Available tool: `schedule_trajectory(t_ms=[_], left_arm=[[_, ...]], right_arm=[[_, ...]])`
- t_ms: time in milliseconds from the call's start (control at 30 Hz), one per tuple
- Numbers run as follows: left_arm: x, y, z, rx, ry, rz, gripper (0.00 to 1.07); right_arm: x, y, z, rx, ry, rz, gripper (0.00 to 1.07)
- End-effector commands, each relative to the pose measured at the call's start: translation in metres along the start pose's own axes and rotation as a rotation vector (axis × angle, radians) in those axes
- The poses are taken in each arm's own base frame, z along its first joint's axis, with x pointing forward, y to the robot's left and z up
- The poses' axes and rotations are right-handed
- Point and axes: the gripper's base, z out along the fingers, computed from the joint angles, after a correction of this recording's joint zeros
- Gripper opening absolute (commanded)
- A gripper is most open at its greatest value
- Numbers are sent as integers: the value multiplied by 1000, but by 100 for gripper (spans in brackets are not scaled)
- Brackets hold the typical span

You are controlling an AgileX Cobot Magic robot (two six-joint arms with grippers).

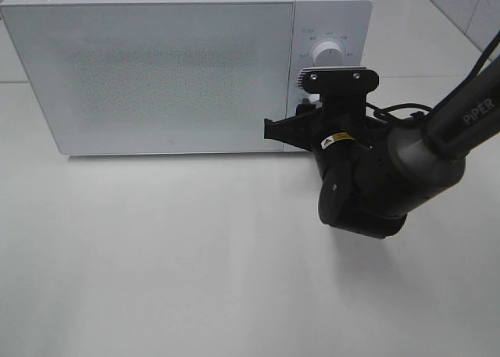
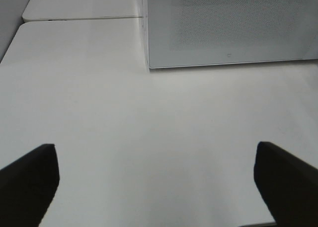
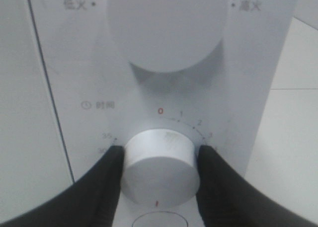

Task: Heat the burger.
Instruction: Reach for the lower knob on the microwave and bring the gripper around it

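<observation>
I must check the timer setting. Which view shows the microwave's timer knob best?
The right wrist view: the timer knob is close, with its scale, gripped by the right hand. In the exterior high view the arm hides it; the left wrist view shows only the microwave door.

Microwave (image 1: 156,68) white; door (image 1: 148,76) pale grey, fine dotted mesh pattern. Table (image 1: 156,263) white. Right arm (image 1: 437,130) black, white "PiPER" lettering; small yellow-black label (image 1: 341,139). Timer knob (image 3: 159,167) white, red tick below; dial zero (image 3: 160,111) red, other numerals grey. Upper knob (image 3: 166,28) white. Right gripper (image 3: 160,151) black. Left gripper (image 2: 155,147) black.
</observation>
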Motion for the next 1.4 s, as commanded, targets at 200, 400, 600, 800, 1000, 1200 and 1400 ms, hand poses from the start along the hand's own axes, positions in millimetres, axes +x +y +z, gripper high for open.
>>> schedule_trajectory(t_ms=[200,400,600,800,1000,1200,1400], left_arm=[[1,-1,0,4,0,-1,100],[1,-1,0,4,0,-1,100],[1,-1,0,4,0,-1,100],[1,-1,0,4,0,-1,100],[1,-1,0,4,0,-1,100],[1,-1,0,4,0,-1,100],[1,-1,0,4,0,-1,100]], right_arm=[[-16,7,0,-101,-115,357,0],[-17,15,-1,-207,-79,710,0],[-22,19,-3,-303,-68,1066,0],[-29,18,-4,-357,-92,1358,0],[-29,18,-4,-371,-63,1533,0],[-29,18,-4,-372,-60,1548,0],[-29,18,-4,-378,-45,1624,0]])
